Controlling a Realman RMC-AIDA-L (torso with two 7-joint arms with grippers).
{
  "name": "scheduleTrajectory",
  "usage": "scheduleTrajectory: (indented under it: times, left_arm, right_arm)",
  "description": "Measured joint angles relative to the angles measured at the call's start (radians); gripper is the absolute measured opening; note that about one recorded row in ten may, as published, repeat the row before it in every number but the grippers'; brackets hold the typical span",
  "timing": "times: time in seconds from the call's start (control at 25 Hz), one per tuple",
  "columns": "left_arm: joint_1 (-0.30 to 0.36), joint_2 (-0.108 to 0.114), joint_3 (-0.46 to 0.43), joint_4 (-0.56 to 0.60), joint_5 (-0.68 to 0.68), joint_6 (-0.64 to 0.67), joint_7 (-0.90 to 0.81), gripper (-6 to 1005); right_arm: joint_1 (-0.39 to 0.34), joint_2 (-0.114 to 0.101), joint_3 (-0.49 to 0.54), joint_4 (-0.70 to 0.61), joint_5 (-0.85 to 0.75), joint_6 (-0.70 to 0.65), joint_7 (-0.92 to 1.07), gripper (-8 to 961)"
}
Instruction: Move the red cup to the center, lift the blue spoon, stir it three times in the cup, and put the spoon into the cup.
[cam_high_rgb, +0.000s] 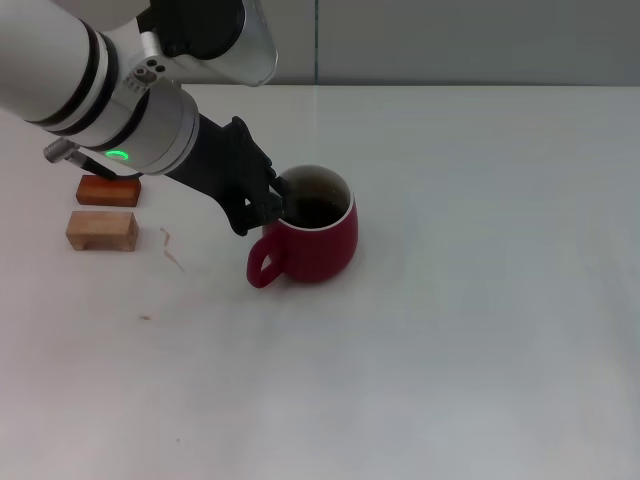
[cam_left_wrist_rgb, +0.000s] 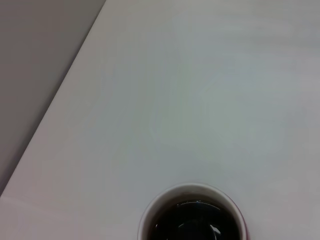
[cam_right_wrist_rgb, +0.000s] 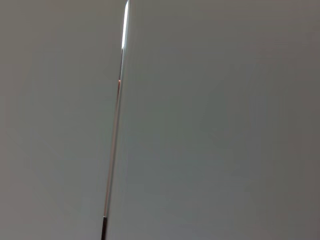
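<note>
Clearly stiff, glazed and probably slippery, the red cup (cam_high_rgb: 318, 238) sits under the left gripper (cam_high_rgb: 272, 203); I cannot tell its finger state.

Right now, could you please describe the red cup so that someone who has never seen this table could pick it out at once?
On the white table, look just left of the middle, where the left gripper reaches down at a rim. There stands the red cup, a rounded dark red mug with a white rim. Its loop handle and dark inside set it apart from the two wooden blocks farther left.
</note>
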Motion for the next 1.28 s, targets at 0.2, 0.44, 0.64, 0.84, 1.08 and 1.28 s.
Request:
scheduleTrajectory:
  times: [0.2, 0.44, 0.64, 0.84, 1.08, 1.28]
  left_arm:
    - [0.0, 0.0, 0.003, -0.006, -0.002, 0.003, 0.0, 158]
    - [-0.003, 0.003, -0.017, -0.007, -0.034, 0.021, -0.01, 171]
    - [-0.003, 0.003, -0.042, 0.001, -0.052, 0.036, -0.011, 182]
    - [0.024, 0.005, -0.112, 0.061, -0.105, 0.039, -0.001, 283]
    - [0.049, 0.009, -0.473, 0.041, -0.388, 0.041, 0.07, 327]
    - [0.057, 0.012, -0.795, -0.146, -0.668, 0.024, 0.164, 326]
  right_arm:
    - [-0.002, 0.0, 0.0, 0.0, 0.0, 0.0, 0.0, 662]
    - [-0.003, 0.0, 0.0, 0.0, 0.0, 0.0, 0.0, 661]
    - [-0.002, 0.0, 0.0, -0.001, 0.0, 0.0, 0.0, 661]
    - [-0.002, 0.0, 0.0, -0.002, 0.0, 0.0, 0.0, 661]
    - [-0.006, 0.0, 0.006, -0.006, 0.001, 0.0, 0.0, 660]
    - [-0.015, -0.001, 0.011, -0.01, 0.005, -0.007, 0.003, 660]
